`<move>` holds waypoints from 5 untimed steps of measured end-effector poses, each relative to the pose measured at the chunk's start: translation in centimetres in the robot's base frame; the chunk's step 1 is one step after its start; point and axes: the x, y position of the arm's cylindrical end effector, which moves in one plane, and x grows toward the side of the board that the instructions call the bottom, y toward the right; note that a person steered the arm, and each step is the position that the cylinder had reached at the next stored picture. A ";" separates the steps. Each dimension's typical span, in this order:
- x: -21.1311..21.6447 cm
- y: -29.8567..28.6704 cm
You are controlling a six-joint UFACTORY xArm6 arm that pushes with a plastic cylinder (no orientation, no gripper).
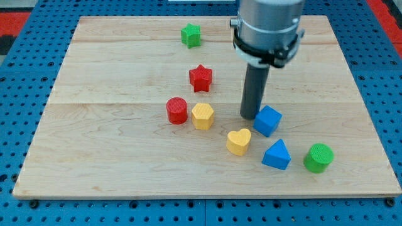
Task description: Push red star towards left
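The red star [200, 78] lies on the wooden board, a little above the middle. My tip [249, 116] rests on the board to the star's lower right, well apart from it. The tip stands right beside the left edge of the blue cube [268, 120], touching or nearly touching it. The rod rises from there to the arm's grey body at the view's top.
A green star [191, 35] lies near the top. A red cylinder [177, 110] and a yellow hexagon [202, 116] sit below the red star. A yellow heart [239, 142], a blue triangle [276, 155] and a green cylinder [318, 157] lie at the lower right.
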 end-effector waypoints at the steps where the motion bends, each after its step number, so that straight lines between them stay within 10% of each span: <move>1: 3.8 0.8; 5: -9.7 -6.7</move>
